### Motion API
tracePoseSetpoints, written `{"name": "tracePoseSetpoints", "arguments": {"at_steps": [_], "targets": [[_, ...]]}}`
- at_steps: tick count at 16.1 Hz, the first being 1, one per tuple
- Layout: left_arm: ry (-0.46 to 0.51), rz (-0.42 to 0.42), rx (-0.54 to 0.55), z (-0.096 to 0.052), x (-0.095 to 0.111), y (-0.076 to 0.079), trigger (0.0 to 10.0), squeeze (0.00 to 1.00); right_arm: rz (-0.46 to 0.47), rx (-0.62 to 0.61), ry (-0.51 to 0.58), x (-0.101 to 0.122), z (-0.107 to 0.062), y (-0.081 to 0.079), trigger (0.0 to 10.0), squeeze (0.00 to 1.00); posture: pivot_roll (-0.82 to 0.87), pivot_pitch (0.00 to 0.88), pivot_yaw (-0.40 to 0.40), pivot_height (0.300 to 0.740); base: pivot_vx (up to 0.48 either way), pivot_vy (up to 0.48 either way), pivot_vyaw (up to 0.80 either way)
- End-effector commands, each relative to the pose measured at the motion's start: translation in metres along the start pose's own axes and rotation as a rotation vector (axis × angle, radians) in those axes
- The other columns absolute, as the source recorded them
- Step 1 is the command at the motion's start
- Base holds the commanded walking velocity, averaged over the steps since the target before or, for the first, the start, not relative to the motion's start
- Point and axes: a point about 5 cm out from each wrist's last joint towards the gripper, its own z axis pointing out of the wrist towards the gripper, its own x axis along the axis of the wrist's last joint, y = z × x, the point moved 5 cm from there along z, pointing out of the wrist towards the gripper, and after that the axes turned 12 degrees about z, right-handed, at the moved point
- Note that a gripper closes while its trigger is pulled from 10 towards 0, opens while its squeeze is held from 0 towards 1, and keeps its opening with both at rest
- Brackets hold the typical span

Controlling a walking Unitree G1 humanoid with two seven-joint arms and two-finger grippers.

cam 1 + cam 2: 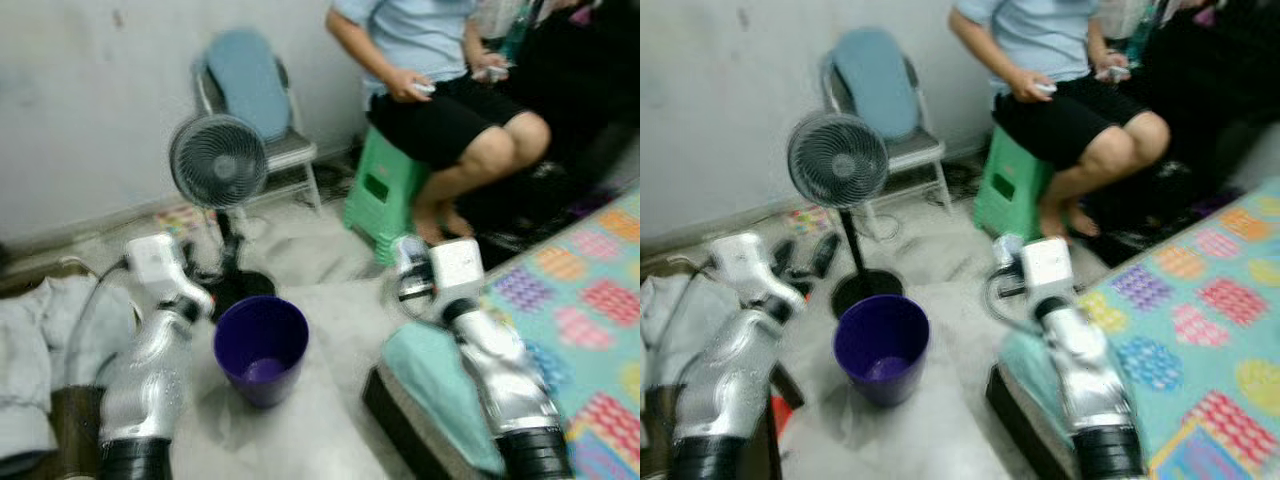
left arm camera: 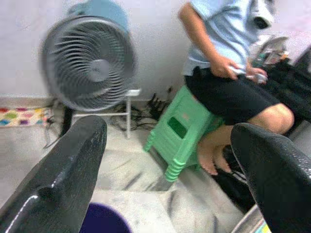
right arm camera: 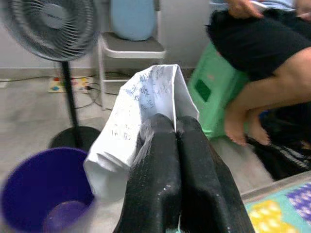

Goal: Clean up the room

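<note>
A purple bin [image 1: 261,348] stands on the floor between my two arms, with nothing in it. My right gripper [image 3: 175,124] is shut on a crumpled white sheet of paper [image 3: 141,116] with handwriting. It holds the sheet up to the right of the bin [image 3: 43,194], near the bed's corner. In the eye views the paper [image 1: 408,262] shows just ahead of the right wrist. My left gripper [image 2: 170,145] is open and holds nothing. It hovers left of the bin, pointing towards the fan, and its fingers [image 1: 805,255] are spread wide.
A standing fan [image 1: 218,160] is right behind the bin, with a folding chair [image 1: 255,95] behind it. A person [image 1: 430,70] sits on a green stool [image 1: 380,195] at the back right. A bed with a patterned cover [image 1: 590,300] and a teal cloth [image 1: 430,380] lies right; pale clothing [image 1: 30,350] lies left.
</note>
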Motion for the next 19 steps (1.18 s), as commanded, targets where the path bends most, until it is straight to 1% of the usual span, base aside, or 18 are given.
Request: {"name": "tracePoseSetpoints", "arguments": {"at_steps": [1, 4, 6, 8, 19], "targets": [[0.025, 0.002, -0.021, 0.0013, 0.0059, 0.0037, 10.0, 0.00, -0.010, 0.005, 0.018, 0.0078, 0.0016, 0.0012, 10.0, 0.00, -0.10, 0.000, -0.005, 0.740, 0.000, 0.000, 0.00], [0.030, 0.000, -0.034, 0.0013, 0.0061, 0.0052, 10.0, 0.00, -0.019, 0.012, 0.018, 0.0074, 0.0015, 0.0001, 10.0, 0.00, -0.10, 0.000, -0.002, 0.740, 0.000, 0.000, 0.15], [0.032, 0.000, -0.039, 0.0011, 0.0061, 0.0058, 10.0, 0.00, -0.020, 0.013, 0.019, 0.0074, 0.0013, -0.0002, 10.0, 0.00, -0.10, 0.000, -0.002, 0.740, 0.000, 0.000, 0.68], [0.034, 0.001, -0.044, 0.0009, 0.0058, 0.0063, 10.0, 0.00, -0.018, 0.014, 0.017, 0.0068, 0.0011, -0.0003, 10.0, 0.00, -0.10, 0.000, -0.003, 0.740, 0.270, 0.000, 0.63], [0.033, -0.003, -0.048, 0.0019, 0.0047, 0.0062, 10.0, 0.00, -0.018, 0.014, 0.013, 0.0066, 0.0019, 0.0004, 10.0, 0.00, -0.11, 0.000, -0.004, 0.740, 0.289, 0.000, 0.00]]}}
